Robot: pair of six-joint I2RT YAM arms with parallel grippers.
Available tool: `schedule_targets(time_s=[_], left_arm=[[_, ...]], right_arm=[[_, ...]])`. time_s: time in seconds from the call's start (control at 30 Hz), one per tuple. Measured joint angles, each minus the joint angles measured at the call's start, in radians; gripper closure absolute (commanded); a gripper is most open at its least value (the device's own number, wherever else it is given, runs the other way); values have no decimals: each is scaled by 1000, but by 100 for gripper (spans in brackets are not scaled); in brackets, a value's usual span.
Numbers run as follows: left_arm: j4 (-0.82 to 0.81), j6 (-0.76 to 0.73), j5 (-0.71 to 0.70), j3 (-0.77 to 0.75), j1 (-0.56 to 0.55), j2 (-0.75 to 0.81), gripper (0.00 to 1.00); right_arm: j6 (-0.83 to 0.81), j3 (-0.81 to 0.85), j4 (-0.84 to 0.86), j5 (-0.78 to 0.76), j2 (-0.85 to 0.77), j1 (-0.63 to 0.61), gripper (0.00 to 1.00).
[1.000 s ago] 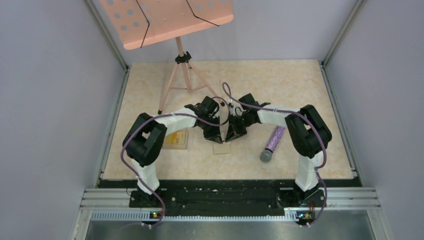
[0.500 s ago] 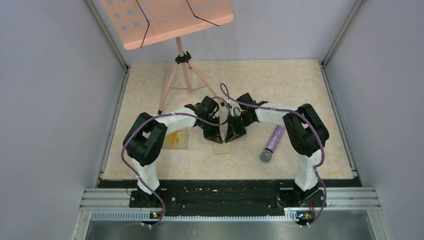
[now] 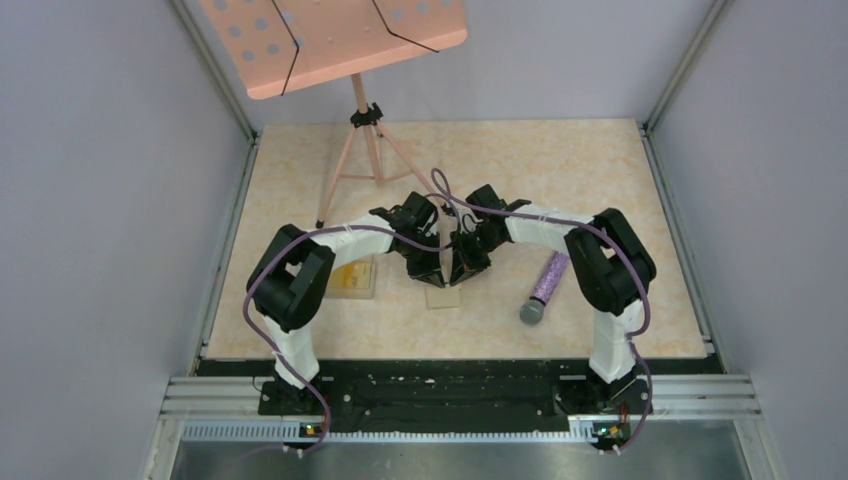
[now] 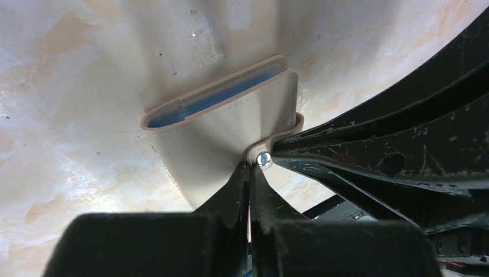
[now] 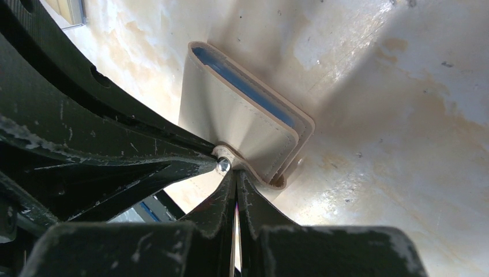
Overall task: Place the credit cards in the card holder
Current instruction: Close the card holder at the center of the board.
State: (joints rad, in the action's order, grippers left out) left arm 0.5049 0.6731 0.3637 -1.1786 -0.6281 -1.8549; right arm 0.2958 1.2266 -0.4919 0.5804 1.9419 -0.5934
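The tan card holder (image 3: 444, 297) lies at the table's middle, under both grippers. In the left wrist view it (image 4: 230, 124) stands partly open, with the light blue inside showing at its far edge. My left gripper (image 4: 249, 169) is shut on its snap tab, next to the silver snap (image 4: 263, 158). My right gripper (image 5: 235, 175) is shut on the snap tab of the card holder (image 5: 230, 115). In the top view the left gripper (image 3: 431, 273) and right gripper (image 3: 463, 271) nearly touch tip to tip. A gold-yellow credit card (image 3: 349, 276) lies in a clear box; other cards are hidden.
The clear plastic box (image 3: 353, 293) sits left of the card holder, beside the left arm. A purple glitter microphone (image 3: 546, 286) lies to the right. A pink music stand (image 3: 340, 40) on tripod legs (image 3: 362, 150) stands at the back.
The right arm's elbow and cable have shifted slightly left. Both grippers stay pinched on the card holder at the same spot.
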Motion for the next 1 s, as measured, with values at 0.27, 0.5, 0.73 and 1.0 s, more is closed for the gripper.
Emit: schedule_targets(time_s=[0.27,0.5,0.73,1.0], left_arm=[[0,-3,1,0,0,0,100],[0,-3,2,0,0,0,100],[-3,-10,6,0,0,0,100],[-16,-10,5,0,0,6,100]], right_arm=[[-1,0,-2,-3,0,0,100],[-1,9,-12,-3,2,-2,100],[19,13,-13,10,4,2,100],[58,-4,26,28,-22,17,100]])
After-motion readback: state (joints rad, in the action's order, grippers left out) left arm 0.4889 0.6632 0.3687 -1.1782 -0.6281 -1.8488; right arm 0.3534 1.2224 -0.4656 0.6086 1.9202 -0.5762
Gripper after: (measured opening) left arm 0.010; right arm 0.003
